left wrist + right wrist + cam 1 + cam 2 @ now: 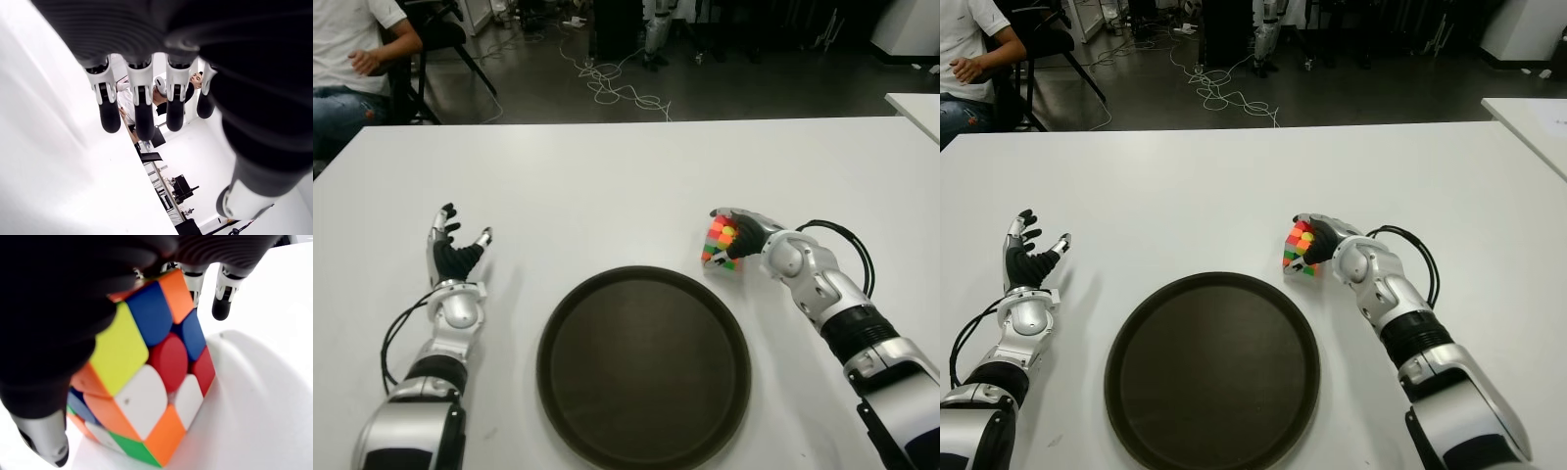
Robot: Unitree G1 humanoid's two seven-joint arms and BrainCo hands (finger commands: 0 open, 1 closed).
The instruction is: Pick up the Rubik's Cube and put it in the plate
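The multicoloured Rubik's Cube [719,246] stands tilted on the white table [607,186], just past the far right rim of the round dark plate [643,367]. My right hand [737,235] wraps it from the right, with fingers over the top. In the right wrist view the cube [146,382] presses against the palm, fingers [222,293] reach beyond it and the thumb [44,440] sits at its side. Nothing lies in the plate. My left hand [456,250] shows to the left of the plate with fingers [142,107] spread and holding nothing.
A seated person [352,59] is beyond the table's far left corner, next to a chair. Cables [617,88] lie on the floor behind the table. The corner of another white table [915,103] shows at the far right.
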